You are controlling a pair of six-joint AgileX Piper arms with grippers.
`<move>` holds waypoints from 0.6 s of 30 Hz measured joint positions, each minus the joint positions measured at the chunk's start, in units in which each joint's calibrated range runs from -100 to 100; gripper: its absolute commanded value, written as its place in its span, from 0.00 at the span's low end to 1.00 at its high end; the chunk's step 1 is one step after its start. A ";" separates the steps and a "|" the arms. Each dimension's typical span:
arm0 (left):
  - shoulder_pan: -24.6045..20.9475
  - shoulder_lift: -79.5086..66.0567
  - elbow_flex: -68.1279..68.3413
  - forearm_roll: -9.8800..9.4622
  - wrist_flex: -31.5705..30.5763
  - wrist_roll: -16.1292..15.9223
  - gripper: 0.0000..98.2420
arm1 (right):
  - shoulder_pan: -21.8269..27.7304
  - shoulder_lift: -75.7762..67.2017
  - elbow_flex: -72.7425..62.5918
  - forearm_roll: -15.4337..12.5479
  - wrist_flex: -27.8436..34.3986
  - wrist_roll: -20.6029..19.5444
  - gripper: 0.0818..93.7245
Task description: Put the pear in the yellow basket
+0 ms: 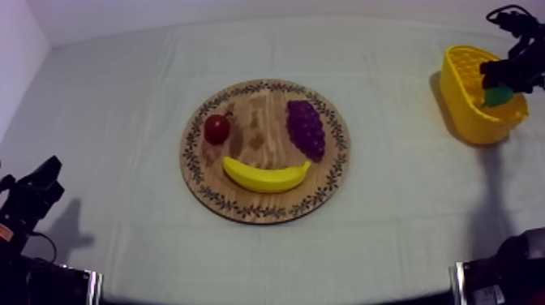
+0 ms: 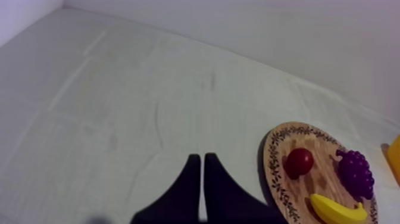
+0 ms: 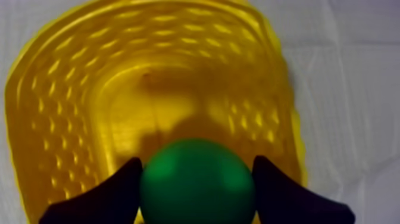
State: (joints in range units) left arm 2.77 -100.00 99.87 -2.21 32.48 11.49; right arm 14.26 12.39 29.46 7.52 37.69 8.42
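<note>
Your right gripper (image 3: 196, 162) clasps the pear (image 3: 196, 187) over the basket (image 3: 71, 77) at the far right; your left gripper (image 2: 201, 159), near left, is closed on nothing.

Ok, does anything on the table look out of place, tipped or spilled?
Nothing stands out. The yellow banana, purple bunch of grapes and small red fruit lie neatly on the round wooden board; the right tool holds the green pear over the yellow basket.

the board (image 1: 259, 122) is matt, grained wood. the yellow basket (image 3: 71, 101) looks like perforated plastic, the pear (image 3: 196, 182) smooth, the cloth (image 1: 105, 105) matt and creased.
</note>
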 measured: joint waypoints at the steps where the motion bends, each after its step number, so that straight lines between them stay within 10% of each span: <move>1: 0.00 0.00 0.00 0.00 0.00 0.00 0.00 | -0.18 0.25 0.22 -0.13 -0.08 0.08 0.55; 18: 0.00 0.00 0.00 0.00 0.00 0.00 0.00 | -1.34 2.91 1.65 0.20 -1.99 -0.33 0.59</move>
State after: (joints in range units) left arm 2.77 -100.00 99.87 -2.21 32.48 11.49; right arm 12.92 15.31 31.11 7.72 35.71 8.09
